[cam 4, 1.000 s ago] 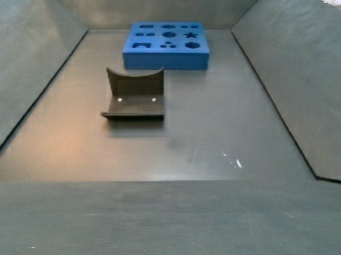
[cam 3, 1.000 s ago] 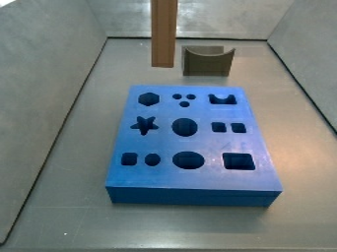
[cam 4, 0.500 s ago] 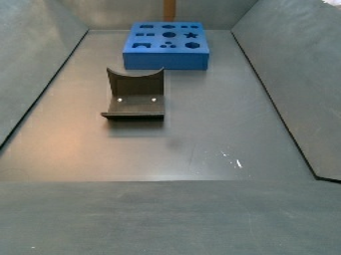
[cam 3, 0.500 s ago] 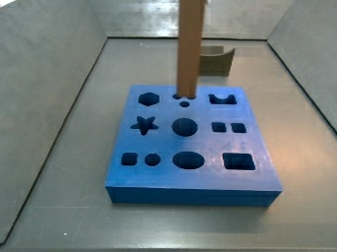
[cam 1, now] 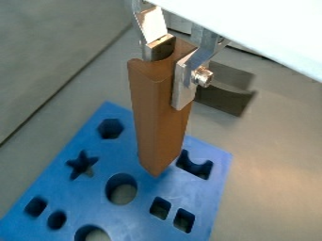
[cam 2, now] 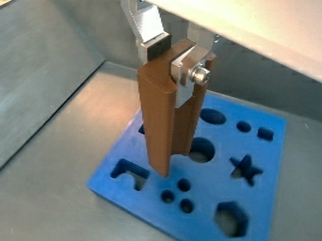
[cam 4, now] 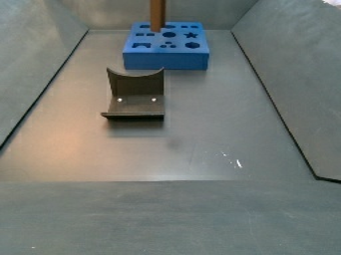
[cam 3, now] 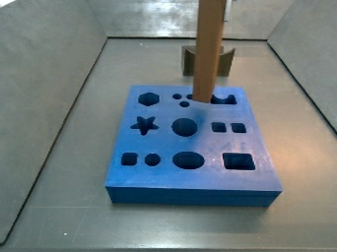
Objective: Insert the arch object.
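The arch object (cam 1: 157,122) is a tall brown wooden bar held upright. My gripper (cam 1: 170,56) is shut on its top end, with a silver finger (cam 1: 189,75) on each side; both wrist views show this (cam 2: 170,61). The bar (cam 3: 208,49) stands over the blue board (cam 3: 198,177), with its lower end at the left edge of the arch-shaped hole (cam 3: 222,98). I cannot tell whether the end touches the board. In a side view the bar (cam 4: 156,12) stands over the board's (cam 4: 167,55) far left part. The gripper is out of frame in one side view and almost out of frame in the other.
The blue board has several other holes: a star (cam 3: 145,125), a hexagon (cam 3: 149,97), rounds and squares. The dark fixture (cam 4: 135,95) stands on the grey floor, apart from the board, and shows behind the bar (cam 3: 227,61). Grey walls enclose the floor.
The bar has moved right and closer across the board, from near the fixture, past the three small round holes, to the arch-shaped hole. It is still gripped.
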Robot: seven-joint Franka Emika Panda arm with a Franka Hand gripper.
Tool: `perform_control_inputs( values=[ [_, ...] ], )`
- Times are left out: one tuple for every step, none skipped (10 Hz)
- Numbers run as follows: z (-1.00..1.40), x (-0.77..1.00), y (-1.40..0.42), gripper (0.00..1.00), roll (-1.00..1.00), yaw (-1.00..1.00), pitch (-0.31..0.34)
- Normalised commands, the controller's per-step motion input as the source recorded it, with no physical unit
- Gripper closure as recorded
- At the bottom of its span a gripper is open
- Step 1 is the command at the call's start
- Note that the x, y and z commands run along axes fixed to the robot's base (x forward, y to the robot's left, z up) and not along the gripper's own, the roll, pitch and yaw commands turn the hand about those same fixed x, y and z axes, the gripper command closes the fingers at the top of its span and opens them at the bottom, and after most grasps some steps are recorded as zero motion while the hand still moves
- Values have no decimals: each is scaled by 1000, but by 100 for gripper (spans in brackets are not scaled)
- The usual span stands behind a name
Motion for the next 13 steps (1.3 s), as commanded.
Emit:
perform_control_inputs(
  values=[
    [-97, 343, 183, 100, 0, -857, -4],
    [-94, 346, 183, 100, 0, -860, -3],
    [-97, 331, 180, 100, 0, -869, -3],
    [-100, 329, 180, 100, 0, -869, 0],
    [-103, 329, 180, 100, 0, -869, 0],
    [-111, 320, 180, 100, 0, -869, 0],
    [-114, 89, 26, 100, 97, -983, -14],
    [-80, 46, 0, 100, 100, -1000, -37],
    [-80, 0, 0, 100, 113, -1000, -41],
    [-86, 0, 0, 100, 121, -1000, -40],
    [-89, 0, 0, 100, 123, -1000, -39],
    [-83, 0, 0, 100, 121, -1000, -41],
    [-86, 0, 0, 100, 120, -1000, -41]
  ],
)
